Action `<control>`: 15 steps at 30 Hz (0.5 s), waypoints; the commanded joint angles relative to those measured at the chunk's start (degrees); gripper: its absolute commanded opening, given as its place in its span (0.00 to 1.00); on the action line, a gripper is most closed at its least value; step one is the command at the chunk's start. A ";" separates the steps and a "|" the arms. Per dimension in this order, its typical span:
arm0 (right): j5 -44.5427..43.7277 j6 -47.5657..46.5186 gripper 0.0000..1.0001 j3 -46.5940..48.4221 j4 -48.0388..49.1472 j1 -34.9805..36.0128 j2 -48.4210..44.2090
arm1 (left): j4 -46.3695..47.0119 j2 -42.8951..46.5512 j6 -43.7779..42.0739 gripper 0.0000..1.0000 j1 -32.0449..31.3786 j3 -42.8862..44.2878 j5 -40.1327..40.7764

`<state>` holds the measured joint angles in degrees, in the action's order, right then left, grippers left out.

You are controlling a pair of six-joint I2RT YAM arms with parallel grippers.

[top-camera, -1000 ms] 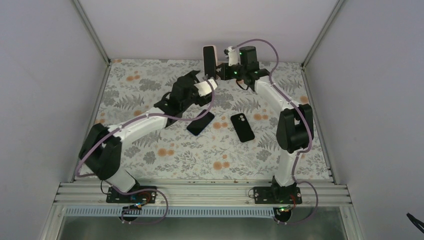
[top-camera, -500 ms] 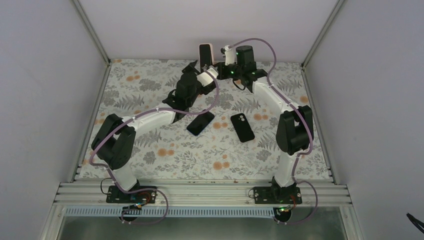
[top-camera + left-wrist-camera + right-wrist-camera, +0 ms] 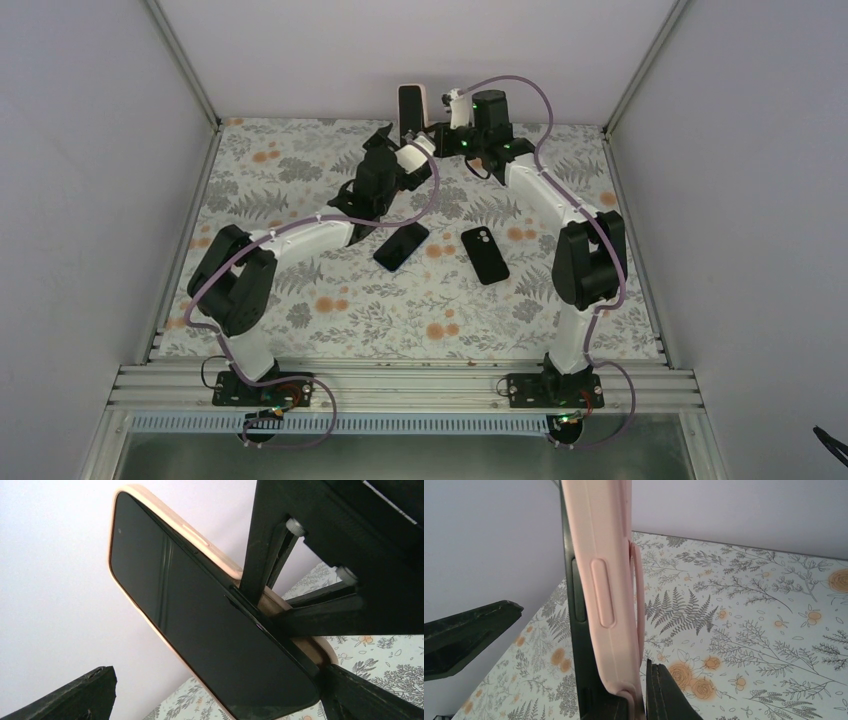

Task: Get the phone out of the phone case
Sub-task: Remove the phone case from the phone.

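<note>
The phone (image 3: 409,106) is held upright above the back of the table, sitting in the pink phone case (image 3: 424,100). My right gripper (image 3: 434,137) is shut on its lower end. In the right wrist view the phone case (image 3: 604,570) rises between the fingers (image 3: 669,695), and the phone's dark edge (image 3: 574,605) shows along its left side. My left gripper (image 3: 392,136) is open right beside it. In the left wrist view the phone's glossy screen (image 3: 200,615) fills the gap between the left fingertips (image 3: 75,695), which do not touch it. The case rim (image 3: 210,545) shows along the top.
Two black slabs lie flat mid-table, one (image 3: 401,246) just left of the other (image 3: 484,254), which has a camera cut-out. The back wall stands close behind the held phone. Side walls and metal posts border the floral mat (image 3: 300,170).
My left arm has reached toward the back, bringing its open gripper up around the phone. The right gripper has shifted the cased phone slightly left and kept its grip.
</note>
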<state>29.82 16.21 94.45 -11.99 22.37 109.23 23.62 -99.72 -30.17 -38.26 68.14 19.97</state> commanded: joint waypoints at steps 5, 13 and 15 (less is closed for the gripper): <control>3.28 2.06 0.04 0.47 4.92 0.04 -2.93 | 3.67 -5.91 -2.68 1.00 0.12 4.21 12.32; 5.38 3.73 0.04 -2.22 5.31 0.04 -3.72 | 22.35 -6.28 -19.28 1.00 0.20 -0.15 20.89; 5.97 4.28 0.04 -2.81 5.53 0.11 -3.64 | 26.89 -5.43 -22.39 0.96 0.44 -1.49 20.91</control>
<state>29.45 18.44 93.03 -7.46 21.67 109.21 37.76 -105.45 -42.50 -40.25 68.71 32.01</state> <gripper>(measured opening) 0.064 0.990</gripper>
